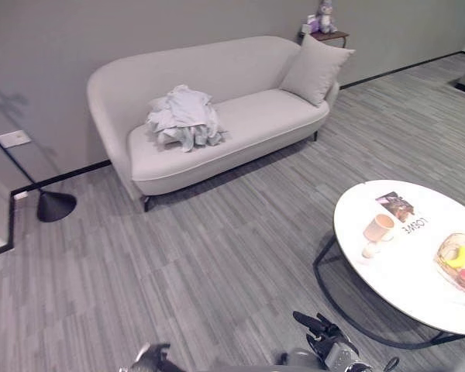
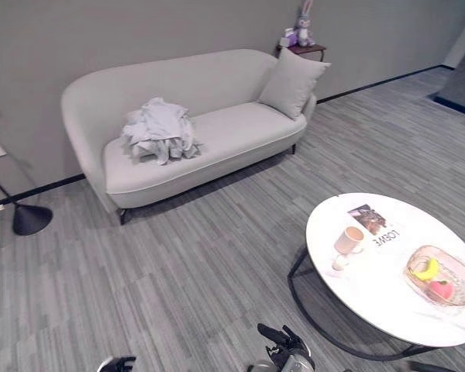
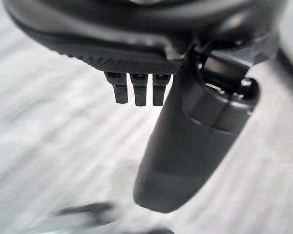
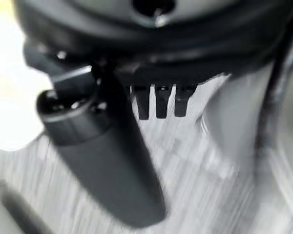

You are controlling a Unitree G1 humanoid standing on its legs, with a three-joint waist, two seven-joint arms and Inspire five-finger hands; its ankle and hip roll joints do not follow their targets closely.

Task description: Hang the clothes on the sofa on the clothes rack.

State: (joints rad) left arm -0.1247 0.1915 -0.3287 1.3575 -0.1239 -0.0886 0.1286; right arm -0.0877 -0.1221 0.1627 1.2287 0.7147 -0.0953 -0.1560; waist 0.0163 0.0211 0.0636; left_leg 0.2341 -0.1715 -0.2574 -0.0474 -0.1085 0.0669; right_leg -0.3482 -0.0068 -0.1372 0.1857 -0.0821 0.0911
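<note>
Left eye view puts the clothes [image 1: 184,116] at about 11 o'clock, a crumpled pale heap on the left half of the sofa [image 1: 240,128] seat, touching the backrest and well apart from the cushion [image 1: 315,70] at the sofa's right end. A dark lamp base [image 1: 56,205] stands on the floor at 9 o'clock, near the sofa's left end. Behind the cushion a small side table [image 1: 330,35] carries a plush toy [image 1: 325,15]. At 3 o'clock a round white desk [image 1: 407,271] holds a cup [image 1: 378,228], a booklet [image 1: 403,211] and a bowl [image 1: 459,260] of fruit. No rack can be made out.

The left hand [image 3: 185,146] hangs over bare floor with fingers relaxed and straight, grasping nothing; the right hand [image 4: 107,170] is likewise released and empty, low near the desk's edge at 5 o'clock.

The step in hand looks like the approach: nothing is picked up yet. To do it well, the robot should probably walk toward 11 o'clock, keeping clear of the desk frame, stop square to the heap, and gather the cloth from the top with both hands, so no loose piece trails or stays behind.
</note>
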